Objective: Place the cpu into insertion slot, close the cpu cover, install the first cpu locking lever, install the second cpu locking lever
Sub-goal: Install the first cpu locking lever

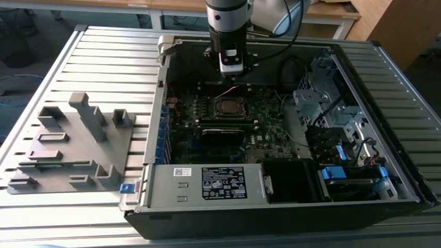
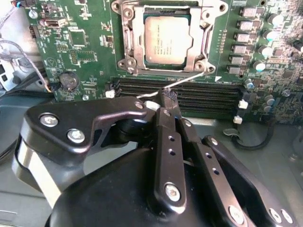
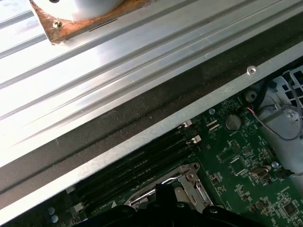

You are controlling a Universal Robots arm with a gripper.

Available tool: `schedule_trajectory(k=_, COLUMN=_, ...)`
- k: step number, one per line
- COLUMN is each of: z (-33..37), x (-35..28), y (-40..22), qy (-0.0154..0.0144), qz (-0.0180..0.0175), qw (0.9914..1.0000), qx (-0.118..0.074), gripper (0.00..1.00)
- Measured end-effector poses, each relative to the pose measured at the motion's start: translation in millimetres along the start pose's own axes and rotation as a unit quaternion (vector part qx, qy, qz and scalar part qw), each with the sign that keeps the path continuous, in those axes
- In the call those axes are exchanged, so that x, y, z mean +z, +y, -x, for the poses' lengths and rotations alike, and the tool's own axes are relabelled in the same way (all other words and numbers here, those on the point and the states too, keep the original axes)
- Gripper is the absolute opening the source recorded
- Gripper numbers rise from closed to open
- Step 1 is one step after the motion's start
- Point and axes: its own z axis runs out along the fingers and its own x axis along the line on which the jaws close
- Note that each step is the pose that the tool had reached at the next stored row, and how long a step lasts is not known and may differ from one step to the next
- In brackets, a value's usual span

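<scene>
The cpu [image 2: 168,40] lies flat in the insertion slot [image 2: 121,35], its silver-grey top showing through the window of the cpu cover [image 2: 201,45], which is folded down over it. A thin silvery locking lever [image 2: 191,79] slants up from the slot's corner toward my gripper [image 2: 168,97]. The gripper is shut, its black fingertips touching the lever's free end; whether the lever is pinched between them is unclear. In the exterior view the gripper [image 1: 231,77] hangs inside the open computer case, just behind the cpu [image 1: 230,107]. A corner of the slot [image 3: 187,184] shows in the first wrist view.
Long black memory slots [image 2: 180,92] run between gripper and socket. A labelled power supply box [image 1: 206,183] fills the case's near side. Drive cages and cables [image 1: 324,103] stand at the exterior view's right. A grey fixture plate [image 1: 69,144] lies on the slatted table at the left.
</scene>
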Motion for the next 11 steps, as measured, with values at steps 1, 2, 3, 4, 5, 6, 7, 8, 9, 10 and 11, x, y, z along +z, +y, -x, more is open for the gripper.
schedule_trajectory(k=1, z=-0.6, x=0.2, y=0.7, qy=0.0, qz=0.0001, qw=1.0, qx=0.0, gripper=0.11)
schedule_trajectory(k=2, z=-1.4, x=0.4, y=1.6, qy=0.0, qz=0.0002, qw=1.0, qx=0.0, gripper=0.11)
schedule_trajectory(k=3, z=-1.9, x=0.5, y=2.1, qy=0.0, qz=0.0002, qw=1.0, qx=0.0, gripper=0.11)
schedule_trajectory(k=4, z=-2.1, x=1.2, y=2.0, qy=0.0001, qz=0.0005, qw=1.0, qx=0.0, gripper=0.11)
schedule_trajectory(k=5, z=-2.2, x=2.4, y=1.8, qy=0.0001, qz=0.0004, qw=1.0, qx=0.0, gripper=0.11)
schedule_trajectory(k=6, z=-2.4, x=4.1, y=1.5, qy=0.0001, qz=0.0003, qw=1.0, qx=0.0, gripper=0.11)
schedule_trajectory(k=7, z=-2.6, x=5.8, y=1.2, qy=0.0001, qz=0.0003, qw=1.0, qx=0.0, gripper=0.11)
schedule_trajectory(k=8, z=-2.8, x=7.6, y=0.9, qy=0.0001, qz=0.0003, qw=1.0, qx=0.0, gripper=0.11)
schedule_trajectory(k=9, z=-2.9, x=9.1, y=0.7, qy=0.0001, qz=0.0004, qw=1.0, qx=0.0, gripper=0.11)
schedule_trajectory(k=10, z=-2.9, x=9.3, y=0.6, qy=0.0001, qz=0.0003, qw=1.0, qx=0.0, gripper=0.11)
schedule_trajectory(k=11, z=-2.9, x=9.3, y=0.6, qy=0.0001, qz=0.0004, qw=1.0, qx=0.0, gripper=0.11)
